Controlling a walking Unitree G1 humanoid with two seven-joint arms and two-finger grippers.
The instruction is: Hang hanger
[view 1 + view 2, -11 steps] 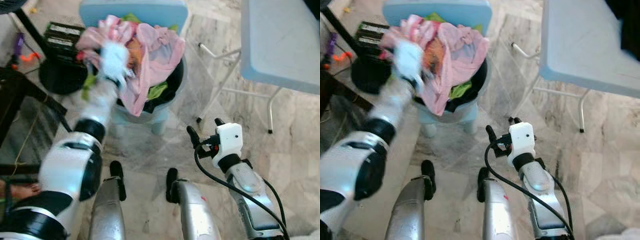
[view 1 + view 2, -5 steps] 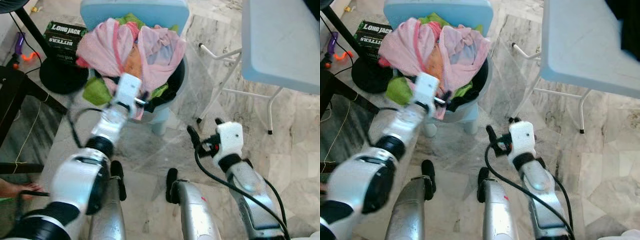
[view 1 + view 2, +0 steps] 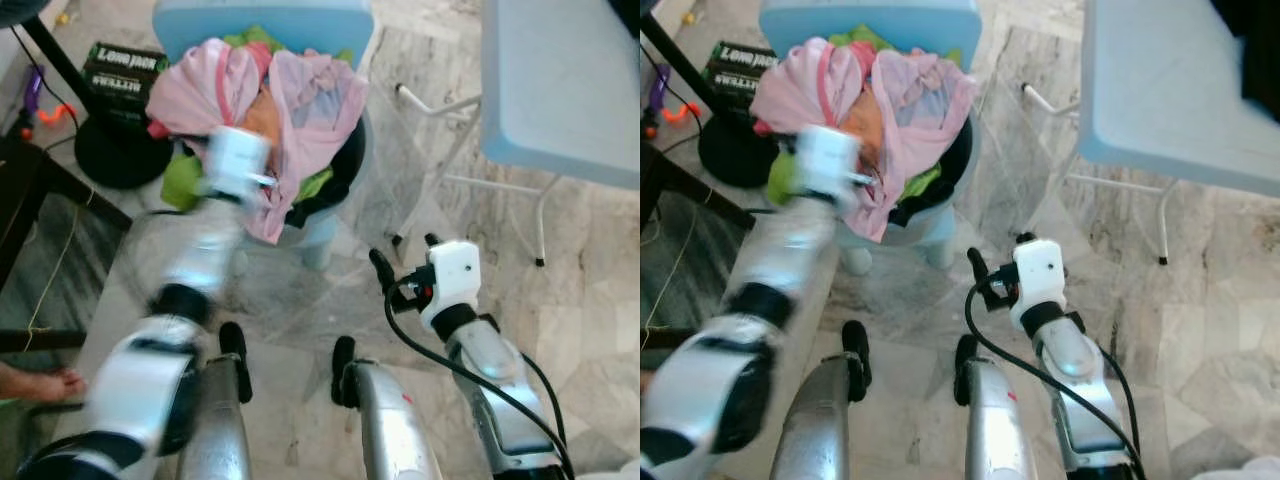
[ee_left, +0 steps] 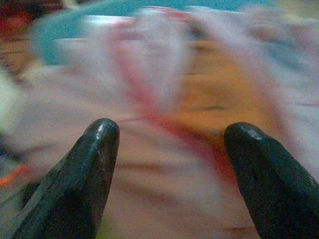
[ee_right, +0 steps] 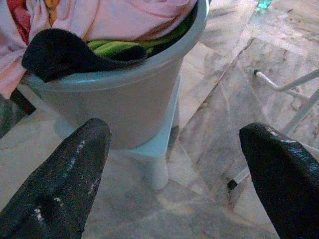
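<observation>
A pile of pink clothes [image 3: 300, 100] with green and black pieces fills a grey bucket [image 5: 124, 99] that stands on a light blue stool [image 3: 260, 25]. My left gripper [image 4: 169, 134] is open and held just in front of the pink cloth, blurred by motion; its white wrist [image 3: 235, 160] is at the bucket's near left side. Lower and to the right of the bucket, above the marble floor, my right gripper [image 3: 403, 250] hangs open with nothing in it. I can make out no hanger.
A pale blue folding table [image 3: 560, 80] on thin white legs stands at the right. A black round stand base [image 3: 110, 150] and a printed box [image 3: 125, 60] lie left of the stool. A dark glass table [image 3: 30, 200] and a person's foot [image 3: 45, 383] are at the far left.
My left arm dropped from the top of the pile to the bucket's front rim, then swung back up toward the pink cloth. The right gripper shifted only slightly.
</observation>
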